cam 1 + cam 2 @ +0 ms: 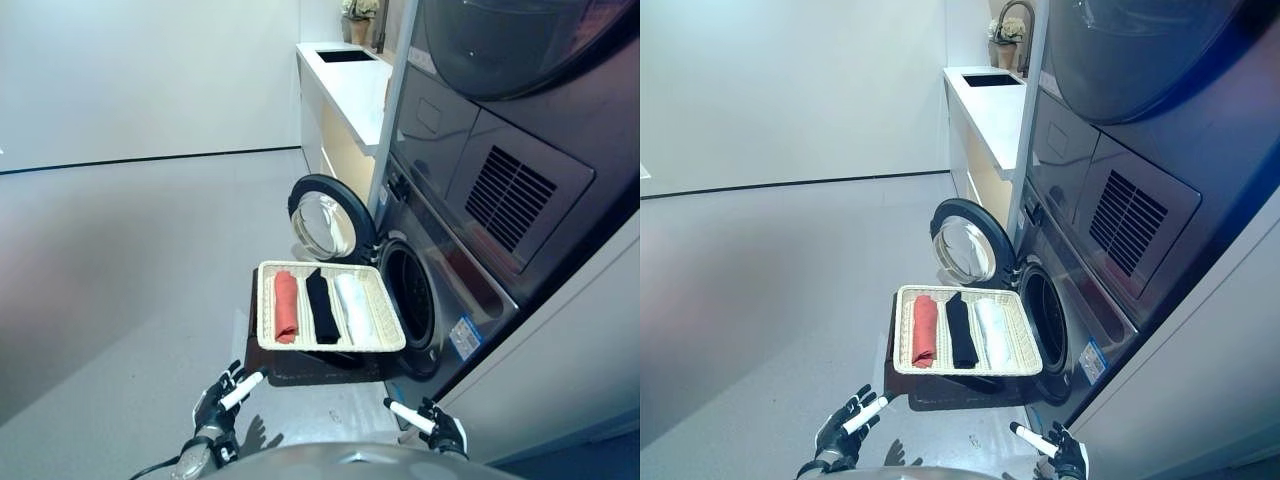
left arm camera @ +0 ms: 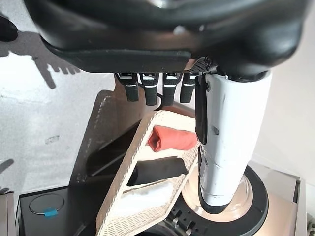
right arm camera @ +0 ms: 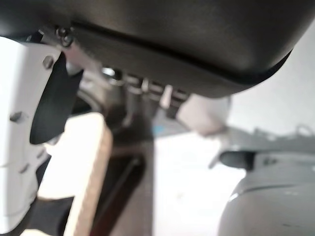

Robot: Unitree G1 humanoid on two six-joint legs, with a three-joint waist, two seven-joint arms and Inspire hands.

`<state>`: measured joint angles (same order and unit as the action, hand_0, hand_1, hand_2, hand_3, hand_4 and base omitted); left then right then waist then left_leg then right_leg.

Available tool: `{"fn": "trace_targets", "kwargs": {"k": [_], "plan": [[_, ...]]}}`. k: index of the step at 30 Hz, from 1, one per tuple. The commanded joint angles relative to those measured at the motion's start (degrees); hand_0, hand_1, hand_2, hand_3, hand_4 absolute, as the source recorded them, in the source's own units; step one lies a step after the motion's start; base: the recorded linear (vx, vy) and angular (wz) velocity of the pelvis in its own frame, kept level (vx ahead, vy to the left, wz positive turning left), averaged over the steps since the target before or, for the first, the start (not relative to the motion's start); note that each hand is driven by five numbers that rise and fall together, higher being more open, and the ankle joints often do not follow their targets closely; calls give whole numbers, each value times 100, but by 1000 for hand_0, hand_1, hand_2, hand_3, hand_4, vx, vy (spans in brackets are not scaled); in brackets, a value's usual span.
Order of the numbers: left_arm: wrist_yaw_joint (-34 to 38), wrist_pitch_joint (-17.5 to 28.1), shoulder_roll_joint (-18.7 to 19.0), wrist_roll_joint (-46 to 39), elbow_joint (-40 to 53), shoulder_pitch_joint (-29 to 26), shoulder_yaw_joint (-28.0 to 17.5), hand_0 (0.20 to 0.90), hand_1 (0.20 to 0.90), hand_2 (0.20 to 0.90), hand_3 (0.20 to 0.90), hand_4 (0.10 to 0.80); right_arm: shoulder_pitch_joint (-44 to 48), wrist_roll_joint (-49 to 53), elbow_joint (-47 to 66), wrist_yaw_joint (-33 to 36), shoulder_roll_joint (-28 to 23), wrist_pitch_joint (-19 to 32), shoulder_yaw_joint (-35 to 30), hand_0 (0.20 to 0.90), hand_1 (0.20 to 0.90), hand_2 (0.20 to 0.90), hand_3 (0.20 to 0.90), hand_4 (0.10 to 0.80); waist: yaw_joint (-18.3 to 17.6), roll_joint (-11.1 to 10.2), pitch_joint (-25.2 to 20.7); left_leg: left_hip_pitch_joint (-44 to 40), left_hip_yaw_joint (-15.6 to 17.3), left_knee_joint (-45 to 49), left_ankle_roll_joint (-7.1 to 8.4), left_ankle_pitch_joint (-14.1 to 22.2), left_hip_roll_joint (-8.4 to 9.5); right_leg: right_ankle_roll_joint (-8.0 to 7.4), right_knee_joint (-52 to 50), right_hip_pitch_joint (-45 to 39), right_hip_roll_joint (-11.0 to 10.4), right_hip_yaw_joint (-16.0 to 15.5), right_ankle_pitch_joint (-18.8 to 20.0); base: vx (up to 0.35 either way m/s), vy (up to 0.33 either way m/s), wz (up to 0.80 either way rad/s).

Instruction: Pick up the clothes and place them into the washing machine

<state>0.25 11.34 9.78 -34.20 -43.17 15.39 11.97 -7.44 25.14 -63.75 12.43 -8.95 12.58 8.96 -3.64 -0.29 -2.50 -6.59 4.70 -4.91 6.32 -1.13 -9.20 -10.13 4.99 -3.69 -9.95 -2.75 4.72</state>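
Note:
A wicker basket (image 1: pixel 330 346) rests on a low dark stand (image 1: pixel 300 368) in front of the washing machine. Its round door (image 1: pixel 325 220) is swung wide, and the dark drum mouth (image 1: pixel 408 292) lies just right of the basket. Three rolled clothes lie side by side in it: red (image 1: pixel 286 305), black (image 1: pixel 321 305) and white (image 1: pixel 354 308). My left hand (image 1: pixel 222 398) hovers open below the stand's near left corner, fingers (image 2: pixel 150 91) straight, holding nothing. My right hand (image 1: pixel 440 430) is open and empty near the stand's right corner, beside the machine's front.
A dryer (image 1: pixel 500 40) is stacked above the washer. A white counter with a sink (image 1: pixel 345 75) and a potted plant runs along the far side. Grey floor (image 1: pixel 130 260) spreads out to the left. A pale panel (image 1: pixel 570 370) closes the right side.

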Motion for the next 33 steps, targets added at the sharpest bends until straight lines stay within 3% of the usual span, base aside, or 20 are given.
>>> {"fn": "trace_targets", "kwargs": {"k": [1, 18, 23, 25, 33], "plan": [[-53, 451, 66, 23, 198, -632, -111, 900, 900, 900, 900, 800, 536, -29, 180, 26, -162, 434, -71, 900, 900, 900, 900, 800, 118, -39, 171, -126, -116, -9, -84, 247, 208, 45, 1, 38, 20, -488, 33, 0, 0, 0], [-41, 416, 40, -17, 89, -613, -214, 900, 900, 900, 900, 800, 498, -65, 140, 0, -160, 406, -55, 900, 900, 900, 900, 800, 166, -66, 201, -224, -99, 8, -77, 213, 121, 97, -23, -18, 89, -423, -63, 2, -5, 0], [-52, 422, 103, -2, 149, -676, -203, 900, 900, 900, 900, 800, 527, -49, 154, -28, -185, 407, -47, 900, 900, 900, 900, 800, 196, -168, 374, 268, -146, 866, -23, 346, 74, 195, -171, 11, 67, -347, -120, -58, -49, 0], [-34, 431, 120, 23, 245, -760, -143, 900, 900, 900, 900, 800, 592, -48, 177, -10, -270, 417, -60, 900, 900, 900, 900, 800, 206, -179, 563, 560, -194, 1145, 60, 173, 67, 218, -313, 130, 33, -419, -116, -130, -9, 2], [-111, 365, 109, 42, 225, -600, -119, 900, 900, 900, 900, 800, 437, -108, 61, -90, -257, 343, -72, 900, 900, 900, 900, 800, 174, -88, 395, 147, -190, 581, -129, 321, -13, 242, -885, 473, 125, -270, -384, 15, 15, 8]]}}
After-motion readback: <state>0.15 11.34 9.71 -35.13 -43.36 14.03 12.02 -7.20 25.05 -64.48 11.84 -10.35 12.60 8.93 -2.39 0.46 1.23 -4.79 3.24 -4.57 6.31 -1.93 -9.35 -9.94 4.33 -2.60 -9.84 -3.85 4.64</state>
